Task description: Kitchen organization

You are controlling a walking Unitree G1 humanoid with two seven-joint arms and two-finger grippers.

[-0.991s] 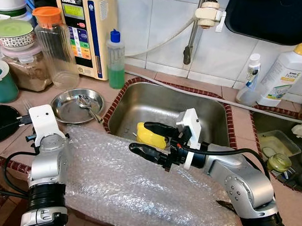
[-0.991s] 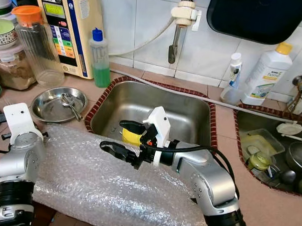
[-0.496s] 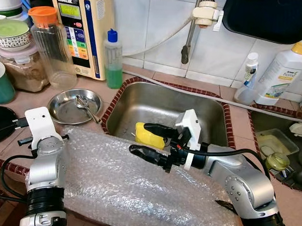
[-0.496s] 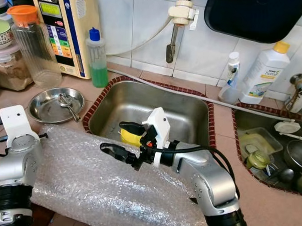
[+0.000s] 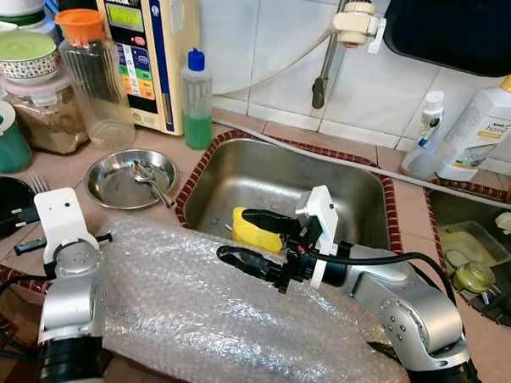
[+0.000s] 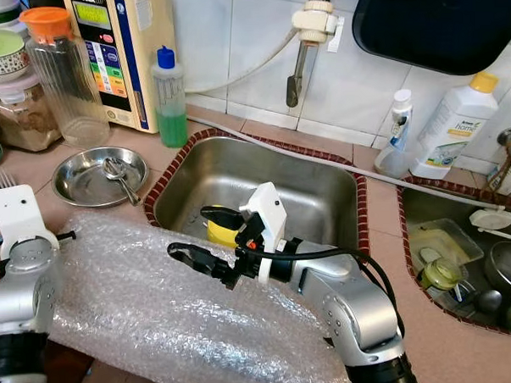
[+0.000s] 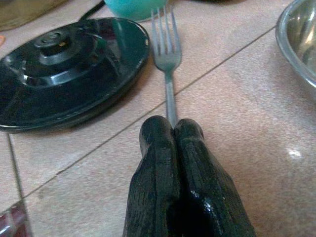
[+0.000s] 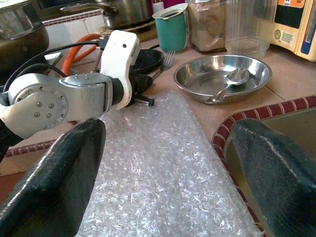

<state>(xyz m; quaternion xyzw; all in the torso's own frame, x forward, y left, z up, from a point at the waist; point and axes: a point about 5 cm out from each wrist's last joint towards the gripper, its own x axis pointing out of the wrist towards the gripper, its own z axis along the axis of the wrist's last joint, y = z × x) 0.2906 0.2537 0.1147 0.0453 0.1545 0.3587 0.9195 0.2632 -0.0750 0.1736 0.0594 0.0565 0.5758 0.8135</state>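
Note:
A steel fork (image 7: 167, 54) lies on the tiled counter beside a black lid (image 7: 69, 69), and its handle runs in between my left gripper's (image 7: 173, 129) shut fingertips. That fork (image 5: 37, 182) shows at the left counter edge, just beyond my left wrist (image 5: 57, 221). A sheet of bubble wrap (image 5: 191, 316) covers the counter in front of the sink (image 5: 341, 182). My right gripper (image 5: 235, 235) hovers open over the wrap's far edge at the sink rim, with nothing between its fingers (image 8: 54, 173). A yellow object (image 5: 255, 230) lies in the sink just behind it.
A steel bowl (image 5: 111, 185) holding a spoon (image 5: 146, 174) sits left of the sink. Behind it stand a clear jug (image 5: 91, 74), a green bottle (image 5: 196, 104), a teal cup (image 5: 3, 138) and jars. A second basin (image 5: 474, 243) with dishes lies right, detergent bottles (image 5: 483, 125) behind it.
My left wrist has drawn back a little toward the near left counter edge. The right arm has stayed where it was, still open.

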